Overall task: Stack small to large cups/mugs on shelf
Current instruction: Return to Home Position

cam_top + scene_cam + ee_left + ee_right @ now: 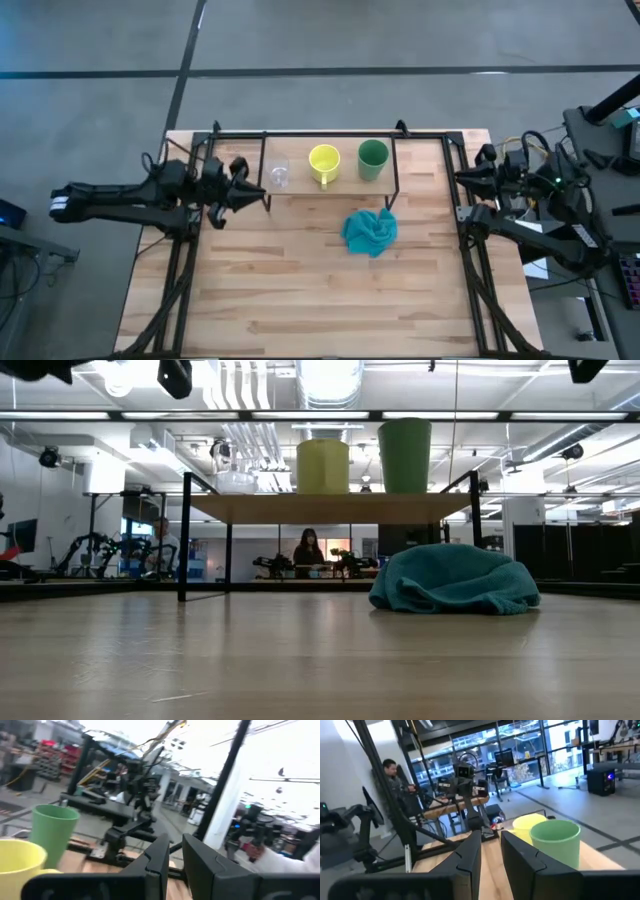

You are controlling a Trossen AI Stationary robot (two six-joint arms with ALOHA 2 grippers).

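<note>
On the shelf (300,150) at the far side of the bench (300,290), the three vessels stand in a row, apart and upright. The green cup (373,158) is the largest. It has no handle and looks like light, stiff plastic with a smooth wall, so a pinch over the rim on one wall should serve. The yellow mug (323,162) stands in the middle with its handle toward the teal cloth (370,232). It is probably heavier and off-balance on that side, so grip the wall opposite the handle. The small clear glass cup (278,174) is likely slippery and breakable and wants a gentle rim pinch. The left jaws, drawn nearly together and empty, hang just beside the shelf's end near the glass. The right jaws, likewise narrow and empty, sit at the bench's right edge, well apart from the green cup.
</note>
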